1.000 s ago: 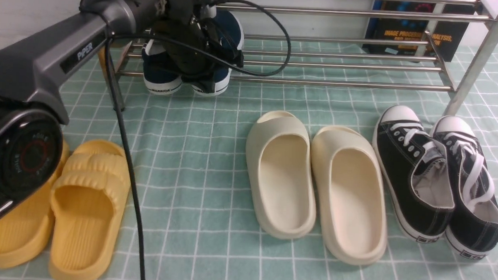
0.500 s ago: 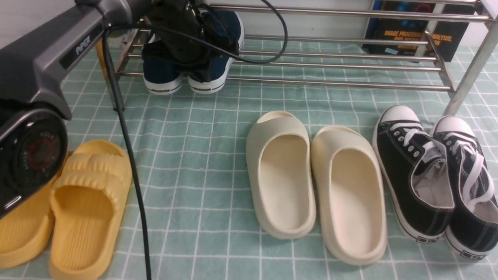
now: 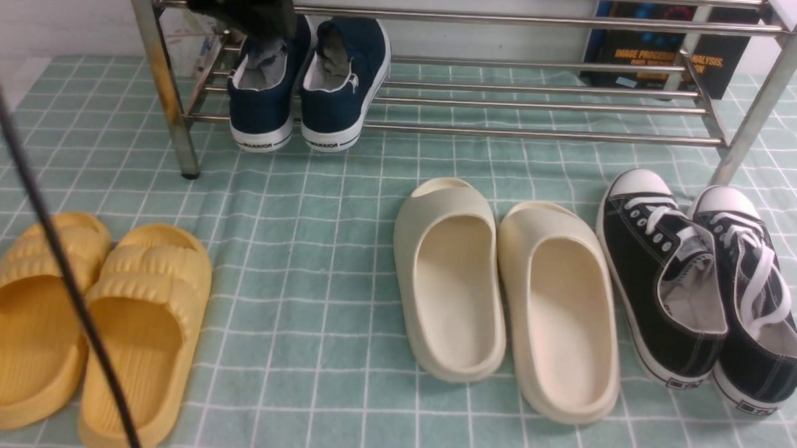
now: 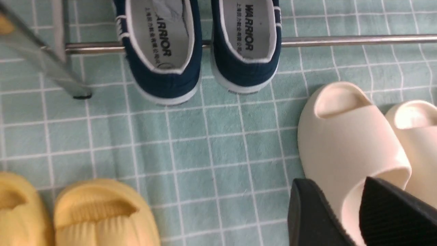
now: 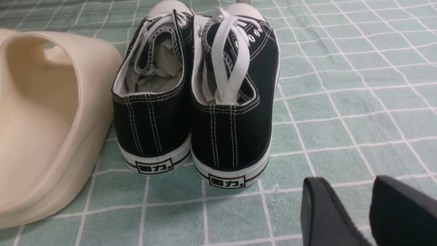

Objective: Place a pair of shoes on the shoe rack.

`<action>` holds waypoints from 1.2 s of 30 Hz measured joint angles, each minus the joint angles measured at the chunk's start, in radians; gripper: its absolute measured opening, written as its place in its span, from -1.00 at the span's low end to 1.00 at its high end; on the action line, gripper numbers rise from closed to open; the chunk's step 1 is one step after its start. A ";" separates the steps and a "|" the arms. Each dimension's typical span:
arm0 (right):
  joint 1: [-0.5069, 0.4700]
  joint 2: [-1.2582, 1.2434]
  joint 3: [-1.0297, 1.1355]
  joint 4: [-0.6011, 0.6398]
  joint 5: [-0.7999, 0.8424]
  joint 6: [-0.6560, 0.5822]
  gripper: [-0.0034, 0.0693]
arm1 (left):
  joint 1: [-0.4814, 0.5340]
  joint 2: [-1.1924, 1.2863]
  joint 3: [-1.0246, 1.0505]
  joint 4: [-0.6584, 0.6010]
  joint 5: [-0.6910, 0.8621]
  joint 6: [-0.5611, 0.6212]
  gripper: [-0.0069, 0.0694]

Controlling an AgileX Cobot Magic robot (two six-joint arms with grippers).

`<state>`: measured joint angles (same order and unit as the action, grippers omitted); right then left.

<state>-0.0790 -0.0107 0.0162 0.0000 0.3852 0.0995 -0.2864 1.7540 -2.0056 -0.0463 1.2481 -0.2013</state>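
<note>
A green cloth with a white grid (image 3: 344, 262) covers the whole surface, creased in places. Behind it a pale wall (image 3: 41, 12) and a dark book cover with orange lettering (image 3: 663, 51) show through the shoe rack (image 3: 541, 133), whose shiny steel bars run across the back of the front view, with an upright leg at each end. The rack's top is cut off by the frame.

The pair of shoes (image 3: 307, 88) sits at the left end of the rack's lower tier, side by side and touching. Their long axes run front to back: toes point toward the wall, while the heels, marked WARRIOR, overhang the front bar toward the camera. In the left wrist view the navy shoes (image 4: 201, 44) rest across one bar, insoles printed WARRIOR.

On the cloth stand cream slides (image 3: 502, 294), toes toward the rack. To their right are black lace-up sneakers (image 3: 701, 287), touching each other. Yellow slides (image 3: 83, 326) lie far left, partly crossed by a black cable (image 3: 53, 245).

The left gripper (image 4: 351, 215) shows only as two dark fingertips with a gap between them, released, holding nothing, above one cream slide. In the front view its dark body at the top edge hides part of the left shoe's opening. The right gripper (image 5: 355, 212) likewise stands parted and empty, near the black sneakers' heels (image 5: 194, 112); both are cut off by the frame.
</note>
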 joint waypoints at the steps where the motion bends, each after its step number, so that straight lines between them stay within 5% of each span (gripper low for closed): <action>1: 0.000 0.000 0.000 0.000 0.000 0.000 -0.23 | 0.000 -0.067 0.072 0.020 0.001 0.000 -0.21; 14: 0.000 0.000 0.000 0.000 0.000 0.000 -0.23 | 0.000 -0.795 0.879 0.090 -0.096 -0.140 -0.34; 31: 0.000 0.000 0.000 0.000 0.000 0.000 -0.23 | 0.000 -1.383 1.111 0.078 0.002 -0.244 -0.33; 34: 0.000 0.000 0.000 0.000 0.000 0.000 -0.23 | 0.000 -1.410 1.111 0.085 0.002 -0.294 -0.41; 36: 0.000 0.000 0.000 0.000 0.000 0.000 -0.23 | 0.000 -1.423 1.111 0.079 0.002 -0.339 -0.68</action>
<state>-0.0790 -0.0107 0.0162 0.0000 0.3852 0.0995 -0.2864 0.3313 -0.8949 0.0331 1.2499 -0.5407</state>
